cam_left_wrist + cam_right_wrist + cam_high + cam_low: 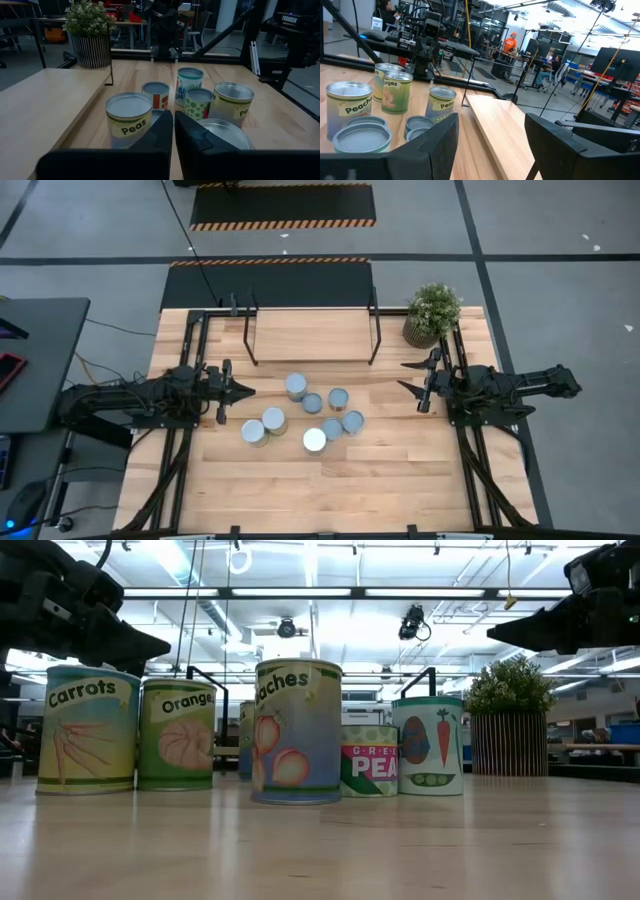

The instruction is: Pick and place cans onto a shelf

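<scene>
Step in hand: start of pick; nothing lifted, shelf (312,335) bare at upper centre of high view. Eight cans (303,416) clustered mid-frame on the table (400,480), between the arms, just below the shelf.

Left gripper (243,391) at left of cluster, fingers (160,132) together, holding nothing. Right gripper (406,377) at right of cluster, near the potted plant (432,313); fingers look parted in the wrist view, empty.

Next move, judged: open fingers, drop over an outer can, clear of neighbours.

Cans: smooth metal cylinders, rimmed silvery lids, glossy paper labels. Shelf: pale wood board, thin black frame.
</scene>
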{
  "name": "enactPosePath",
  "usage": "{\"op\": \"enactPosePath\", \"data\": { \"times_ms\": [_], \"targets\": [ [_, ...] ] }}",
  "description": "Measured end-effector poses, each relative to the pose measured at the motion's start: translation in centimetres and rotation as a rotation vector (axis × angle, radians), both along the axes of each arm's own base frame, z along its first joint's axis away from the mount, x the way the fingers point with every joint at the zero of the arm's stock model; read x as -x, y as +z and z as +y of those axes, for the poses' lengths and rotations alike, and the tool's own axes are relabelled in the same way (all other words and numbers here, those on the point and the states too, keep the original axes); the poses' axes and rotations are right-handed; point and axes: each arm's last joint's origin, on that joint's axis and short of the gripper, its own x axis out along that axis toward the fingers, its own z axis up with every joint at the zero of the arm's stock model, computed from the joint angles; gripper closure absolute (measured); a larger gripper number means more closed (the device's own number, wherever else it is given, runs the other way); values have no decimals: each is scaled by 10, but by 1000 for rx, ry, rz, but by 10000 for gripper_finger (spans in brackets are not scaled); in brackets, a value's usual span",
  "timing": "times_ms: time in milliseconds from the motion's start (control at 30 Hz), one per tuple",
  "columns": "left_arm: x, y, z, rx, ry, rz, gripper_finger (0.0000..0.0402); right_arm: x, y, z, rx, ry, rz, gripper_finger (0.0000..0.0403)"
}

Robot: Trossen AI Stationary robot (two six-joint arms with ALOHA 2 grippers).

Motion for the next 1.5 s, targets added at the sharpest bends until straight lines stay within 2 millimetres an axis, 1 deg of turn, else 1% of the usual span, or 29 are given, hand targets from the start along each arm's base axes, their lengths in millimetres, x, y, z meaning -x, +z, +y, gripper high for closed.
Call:
{"op": "enactPosePath", "data": {
  "times_ms": [633, 700, 833, 933, 1200, 1333, 1500],
  "targets": [
    [0, 1, 0, 0, 0, -15, 376, 0, 0, 0, 0, 0, 1, 168],
    [0, 4, 0, 54, 4, -40, 376, 0, 0, 0, 0, 0, 0, 168],
    [0, 9, 0, 269, 13, -103, 376, 0, 0, 0, 0, 0, 0, 168],
    [0, 13, 0, 327, 9, -142, 376, 0, 0, 0, 0, 0, 0, 168],
    [0, 19, 0, 326, -2, -207, 376, 0, 0, 0, 0, 0, 0, 168],
    [0, 19, 0, 325, -1, -205, 376, 0, 2, 0, -1, 0, -18, 168],
    [0, 19, 0, 218, 0, -202, 376, 0, 4, 0, -12, 1, -50, 168]
  ]
}}
